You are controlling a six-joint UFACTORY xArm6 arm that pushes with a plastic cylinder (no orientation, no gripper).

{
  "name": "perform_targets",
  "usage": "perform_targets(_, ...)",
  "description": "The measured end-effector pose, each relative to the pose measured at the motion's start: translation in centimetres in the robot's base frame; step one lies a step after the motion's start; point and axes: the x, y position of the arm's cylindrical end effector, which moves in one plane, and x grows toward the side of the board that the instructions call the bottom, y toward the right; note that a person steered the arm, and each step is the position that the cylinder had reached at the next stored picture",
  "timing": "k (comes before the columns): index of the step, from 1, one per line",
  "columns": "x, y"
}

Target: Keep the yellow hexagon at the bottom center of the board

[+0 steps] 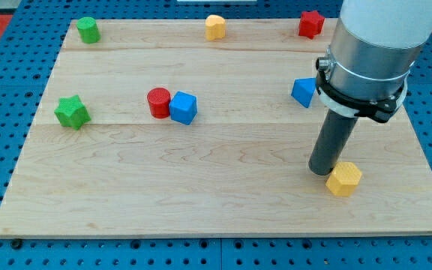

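my tip (pixel 322 172) rests on the pale wooden surface (pixel 201 187), touching the yellow plastic hexagon block (pixel 343 179) just to its right, in the surface's lower right part; i have no fingers, only a dark rod.

silver arm, black collar, dark rod

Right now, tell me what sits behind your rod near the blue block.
The rod and its wide upper housing cover part of the blue block: only its left portion shows. My tip rests beside the yellow hexagon, at its left. Whatever else lies behind the housing is hidden.
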Motion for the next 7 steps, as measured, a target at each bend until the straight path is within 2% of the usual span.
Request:
perform_targets(1,0.1,0.3)
perform_targets(3,1.4,6.5)
perform_targets(4,4.4,9.9)
perform_targets(5,4.6,6.4)
perform_targets(6,4.4,0.2)
perform_targets(7,4.0,-2.3)
